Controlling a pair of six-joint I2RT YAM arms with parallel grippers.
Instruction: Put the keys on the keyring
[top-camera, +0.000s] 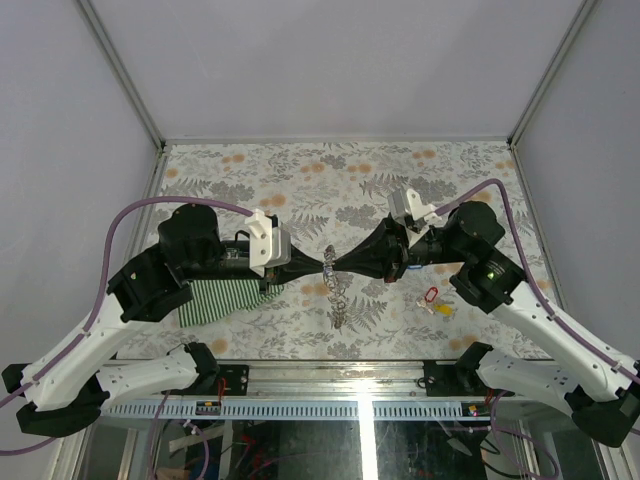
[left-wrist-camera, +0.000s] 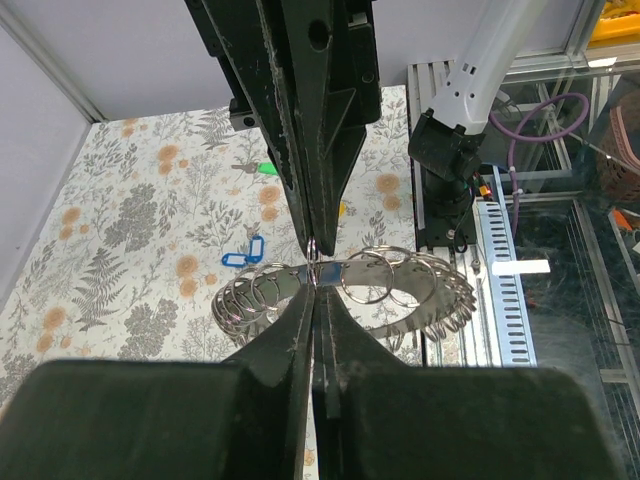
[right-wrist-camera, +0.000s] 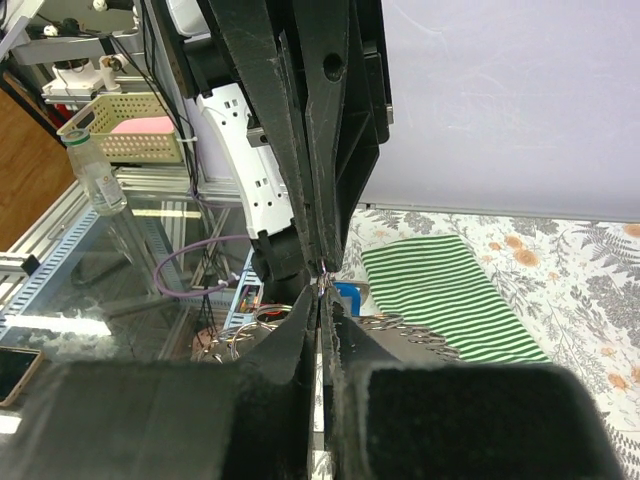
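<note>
Nearest, the yellow key (top-camera: 443, 309) and red key (top-camera: 431, 295) are lying together on the floral table (top-camera: 400, 170), right of centre. The green striped cloth (top-camera: 215, 300) is lying at left. Above mid-table, the left gripper (top-camera: 322, 263) and right gripper (top-camera: 339, 262) are meeting tip to tip, both clamped tight on the keyring (top-camera: 335, 293), which is dangling between them.

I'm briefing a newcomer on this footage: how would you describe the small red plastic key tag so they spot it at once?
On the floral-patterned table, look beside the right arm's black elbow. Two plastic tags lie there together: pick the red key tag, not the yellow key tag beside it.
</note>
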